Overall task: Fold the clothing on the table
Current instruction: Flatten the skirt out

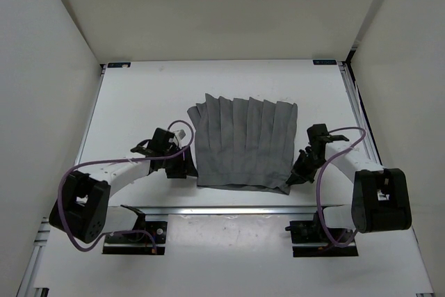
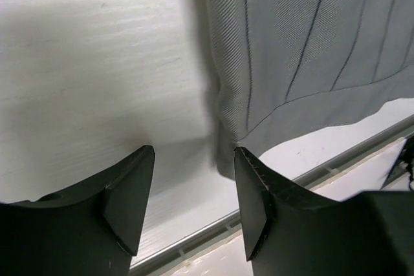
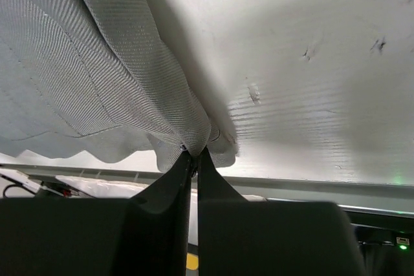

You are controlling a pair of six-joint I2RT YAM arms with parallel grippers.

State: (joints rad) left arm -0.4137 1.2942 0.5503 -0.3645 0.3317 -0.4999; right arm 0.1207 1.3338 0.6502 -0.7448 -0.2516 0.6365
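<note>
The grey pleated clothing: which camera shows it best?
The top external view: the whole clothing lies spread on the table, all pleats visible. The left wrist view shows only its near left corner by the open left gripper; the right wrist view, only a corner pinched in the shut right gripper.

No writing can be read anywhere. One small black fitting (image 1: 119,65) and another (image 1: 325,62) sit at the table's (image 1: 153,88) far corners, well beyond the left fingers (image 2: 129,198) and the right fingers (image 3: 174,185). Any print on them is too small to read.
</note>
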